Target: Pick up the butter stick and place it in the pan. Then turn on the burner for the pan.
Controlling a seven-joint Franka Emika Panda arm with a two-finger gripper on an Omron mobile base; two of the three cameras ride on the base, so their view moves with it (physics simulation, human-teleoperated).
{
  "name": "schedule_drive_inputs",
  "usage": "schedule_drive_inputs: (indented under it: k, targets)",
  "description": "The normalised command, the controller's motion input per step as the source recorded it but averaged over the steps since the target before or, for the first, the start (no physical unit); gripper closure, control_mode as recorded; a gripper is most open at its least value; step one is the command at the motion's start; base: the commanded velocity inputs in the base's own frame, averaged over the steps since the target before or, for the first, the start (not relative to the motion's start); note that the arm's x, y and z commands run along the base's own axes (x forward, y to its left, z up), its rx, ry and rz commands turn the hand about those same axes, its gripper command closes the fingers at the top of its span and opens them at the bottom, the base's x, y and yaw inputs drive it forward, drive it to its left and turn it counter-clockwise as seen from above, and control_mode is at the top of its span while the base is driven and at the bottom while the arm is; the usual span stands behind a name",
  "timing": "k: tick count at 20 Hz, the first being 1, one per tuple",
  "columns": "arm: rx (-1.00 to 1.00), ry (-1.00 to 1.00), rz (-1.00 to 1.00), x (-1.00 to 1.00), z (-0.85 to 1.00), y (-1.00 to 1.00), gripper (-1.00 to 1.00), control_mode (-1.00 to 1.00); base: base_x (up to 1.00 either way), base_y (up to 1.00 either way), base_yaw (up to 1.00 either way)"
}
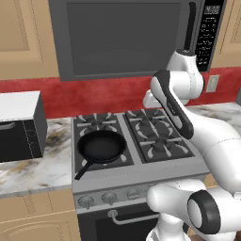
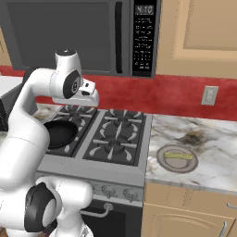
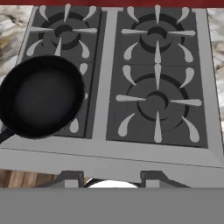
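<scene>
Tool (image 3: 112, 177) | fingers spread wide, holding nothing | above stove front, pan (image 3: 41, 97) to its left

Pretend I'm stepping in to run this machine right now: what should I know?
Claw: its two dark tips stand apart, holding nothing, above the stove's front edge.
Round black frying pan: on the front left burner, nothing in it.
Pale yellow butter stick: lying on the flat grey round plate on the marble counter right of the stove.
Done: nothing yet.
Left: fetch the butter, put it in the pan, turn that burner on.
</scene>
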Motion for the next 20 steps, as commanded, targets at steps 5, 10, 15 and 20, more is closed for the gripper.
schedule_drive_inputs:
  k: [5,10,15,20]
  targets:
    - [0.0,0.02,0.0,0.0,0.0,0.0,-1.0,-1.0,0.0,0.0,0.0]
    - [0.0,0.11,0.0,0.0,0.0,-0.01,-1.0,-1.0,0.0,0.0,0.0]
    - [0.0,0.11,0.0,-0.04,-0.08,-0.2,-1.0,-1.0,0.0,0.0,0.0]
    - [0.0,0.04,0.0,-0.05,-0.27,-0.38,-1.0,-1.0,0.0,0.0,0.0]
